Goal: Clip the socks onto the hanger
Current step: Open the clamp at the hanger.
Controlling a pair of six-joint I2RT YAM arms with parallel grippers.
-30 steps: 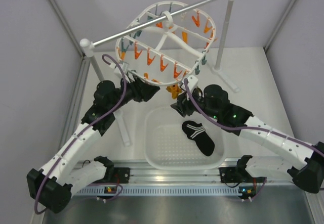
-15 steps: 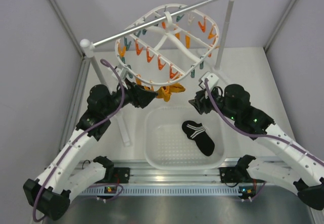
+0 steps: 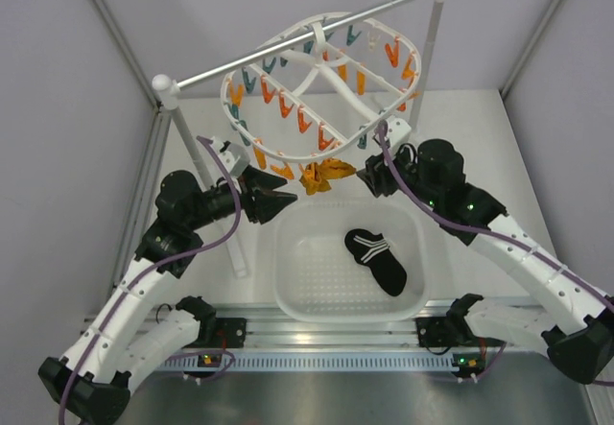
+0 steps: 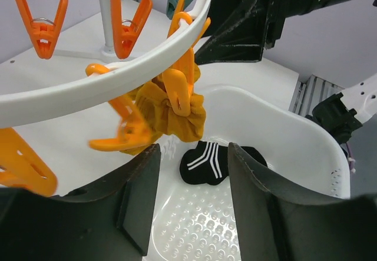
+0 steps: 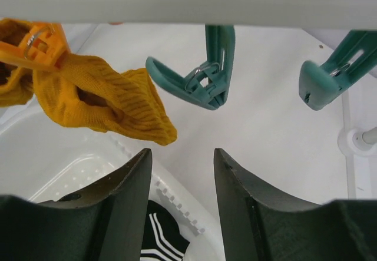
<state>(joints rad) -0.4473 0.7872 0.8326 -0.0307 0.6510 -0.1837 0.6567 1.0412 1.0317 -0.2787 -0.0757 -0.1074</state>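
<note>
The white oval hanger [image 3: 321, 80] hangs from the silver rod, with orange and teal clothespins along its rim. A mustard-orange sock [image 3: 324, 173] hangs clipped at its near edge; it shows in the left wrist view [image 4: 177, 111] and the right wrist view [image 5: 106, 102]. A black sock with white stripes [image 3: 376, 259] lies in the basket; it also shows in the left wrist view [image 4: 209, 162]. My left gripper [image 3: 278, 200] is open and empty, just left of the hanging sock. My right gripper [image 3: 368, 177] is open and empty, just right of it.
The white perforated basket [image 3: 297, 281] sits at the near middle of the table. The silver rod [image 3: 297, 36] rests on two white posts [image 3: 201, 180], whose feet stand on the table. Grey walls close in left and right.
Both grippers have drawn back from the hanger's near edge, the left one toward me and the right one rightward. The hanger has swung back and tilted. The mustard sock now hangs free from a clothespin.
</note>
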